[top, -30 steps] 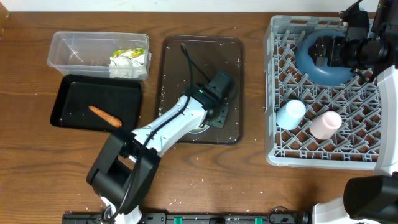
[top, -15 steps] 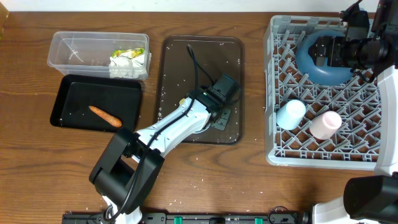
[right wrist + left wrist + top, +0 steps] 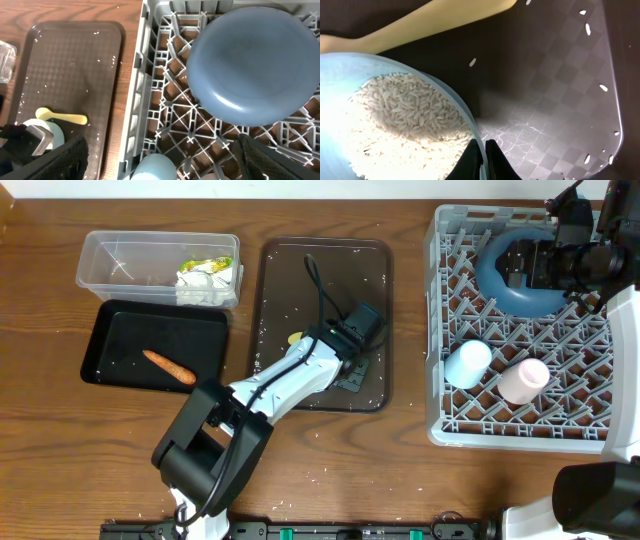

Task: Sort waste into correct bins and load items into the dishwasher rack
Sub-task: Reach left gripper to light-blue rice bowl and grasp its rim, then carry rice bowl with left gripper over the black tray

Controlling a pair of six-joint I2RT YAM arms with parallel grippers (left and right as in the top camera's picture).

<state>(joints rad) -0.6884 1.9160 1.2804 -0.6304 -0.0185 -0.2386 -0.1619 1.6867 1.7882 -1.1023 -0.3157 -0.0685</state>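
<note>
The left gripper (image 3: 481,157) is clenched on the rim of a small pale blue bowl (image 3: 345,70) holding white rice (image 3: 405,115); the bowl sits on the near half of the dark brown rectangular serving tray (image 3: 370,270), with a small yellow plastic spoon (image 3: 420,25) lying just beside it on that tray among scattered grains; right of the tray stands the large grey lattice plastic rack (image 3: 436,330), holding a large dark blue bowl (image 3: 250,60), a light blue cup (image 3: 467,363) and a pale pink cup (image 3: 524,379); the right gripper (image 3: 161,150) hangs released over the rack, fingers spread wide beside the blue bowl; left of the tray a clear rectangular plastic tub (image 3: 110,255) holds crumpled white paper and a yellow-green wrapper (image 3: 205,275), and a shallow black tray (image 3: 120,340) holds an orange carrot piece (image 3: 168,366)
</note>
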